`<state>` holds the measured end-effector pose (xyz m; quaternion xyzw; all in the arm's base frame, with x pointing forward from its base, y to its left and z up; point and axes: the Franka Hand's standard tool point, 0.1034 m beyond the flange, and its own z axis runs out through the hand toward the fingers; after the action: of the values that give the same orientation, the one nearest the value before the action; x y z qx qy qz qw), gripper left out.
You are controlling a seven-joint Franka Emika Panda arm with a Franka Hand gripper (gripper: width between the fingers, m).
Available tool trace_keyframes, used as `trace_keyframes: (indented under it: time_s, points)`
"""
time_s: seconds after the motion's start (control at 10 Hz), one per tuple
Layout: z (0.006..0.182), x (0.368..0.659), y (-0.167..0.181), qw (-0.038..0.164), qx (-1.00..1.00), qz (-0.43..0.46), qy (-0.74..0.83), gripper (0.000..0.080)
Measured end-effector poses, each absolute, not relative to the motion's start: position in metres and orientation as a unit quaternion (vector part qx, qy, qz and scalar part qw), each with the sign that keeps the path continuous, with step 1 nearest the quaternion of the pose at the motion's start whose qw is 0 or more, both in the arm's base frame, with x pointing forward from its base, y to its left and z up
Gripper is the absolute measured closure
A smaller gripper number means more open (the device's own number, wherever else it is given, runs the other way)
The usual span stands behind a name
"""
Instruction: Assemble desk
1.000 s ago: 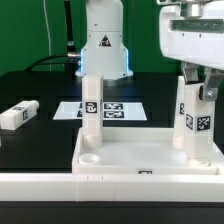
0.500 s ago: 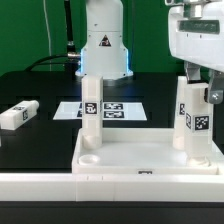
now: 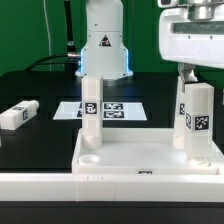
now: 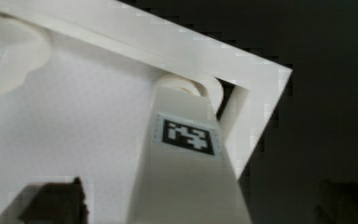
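Observation:
The white desk top [image 3: 130,155] lies in the foreground with its rim up. Three white tagged legs stand upright in its corner sockets: one on the exterior view's left [image 3: 91,112], two on the right [image 3: 196,122]. A fourth leg [image 3: 18,115] lies loose on the black table at far left. My gripper [image 3: 194,76] hangs over the top of the near right leg, open, with its fingers clear of the leg's sides. In the wrist view that leg [image 4: 190,150] rises between the dark fingers [image 4: 51,203], with the desk top [image 4: 78,90] beneath it.
The marker board [image 3: 120,110] lies flat behind the desk top. The robot base [image 3: 103,50] stands at the back centre. A long white rail wall [image 3: 100,188] runs along the front edge, against the desk top.
The jaws have spread apart and let go of the near right leg, which stays upright in its socket. The gripper has moved slightly at the same height.

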<state>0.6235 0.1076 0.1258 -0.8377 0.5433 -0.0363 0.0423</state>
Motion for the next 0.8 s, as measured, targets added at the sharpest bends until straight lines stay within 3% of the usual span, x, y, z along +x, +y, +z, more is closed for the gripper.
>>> trace_keyframes:
  time_s: [0.8]
  points:
    - [0.1254, 0.6240, 0.1060, 0.029, -0.956, -0.048, 0.288, 0.0150]
